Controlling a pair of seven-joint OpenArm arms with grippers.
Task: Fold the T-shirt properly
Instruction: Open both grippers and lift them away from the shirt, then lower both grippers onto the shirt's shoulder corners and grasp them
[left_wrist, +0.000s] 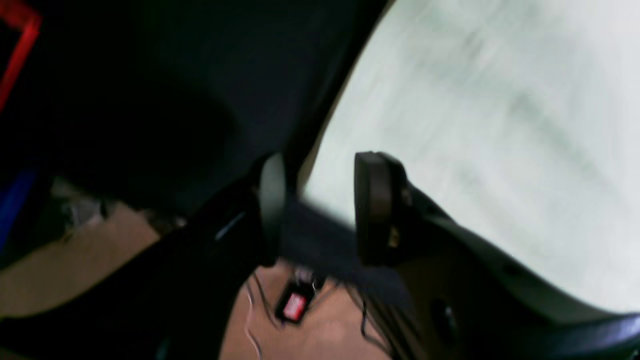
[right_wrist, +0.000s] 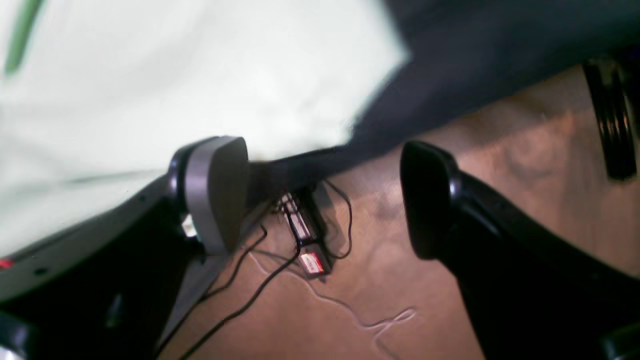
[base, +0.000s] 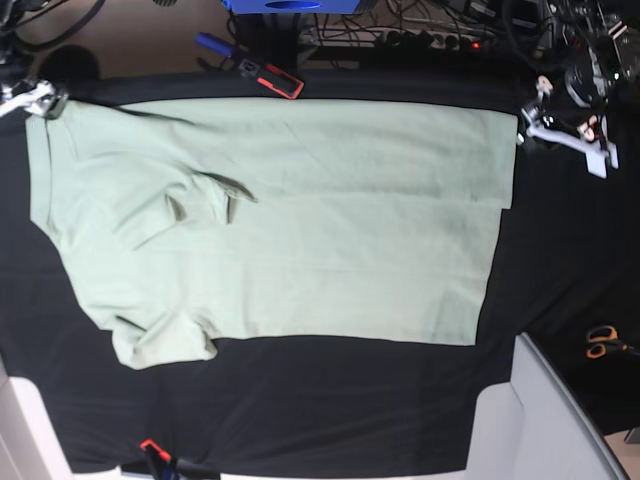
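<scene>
The pale mint-green T-shirt (base: 300, 220) lies on the black table cloth (base: 300, 410), its far side already folded over, with its sleeves and neck toward the base view's left. My left gripper (base: 545, 128) hovers at the shirt's far right corner. In the left wrist view the left gripper (left_wrist: 320, 205) is open over the cloth's edge, with the T-shirt (left_wrist: 475, 125) just beyond the jaws. My right gripper (base: 30, 98) is at the shirt's far left corner. The right gripper (right_wrist: 322, 197) stands wide open, with the T-shirt (right_wrist: 175, 75) beside its left pad and nothing between the jaws.
A red-and-black tool (base: 272, 78) lies at the table's far edge and a blue box (base: 290, 5) stands behind it. Orange-handled scissors (base: 600, 342) rest at the right. A white panel (base: 540, 420) juts in at the lower right. Cables and a small device (right_wrist: 305, 240) lie on the floor.
</scene>
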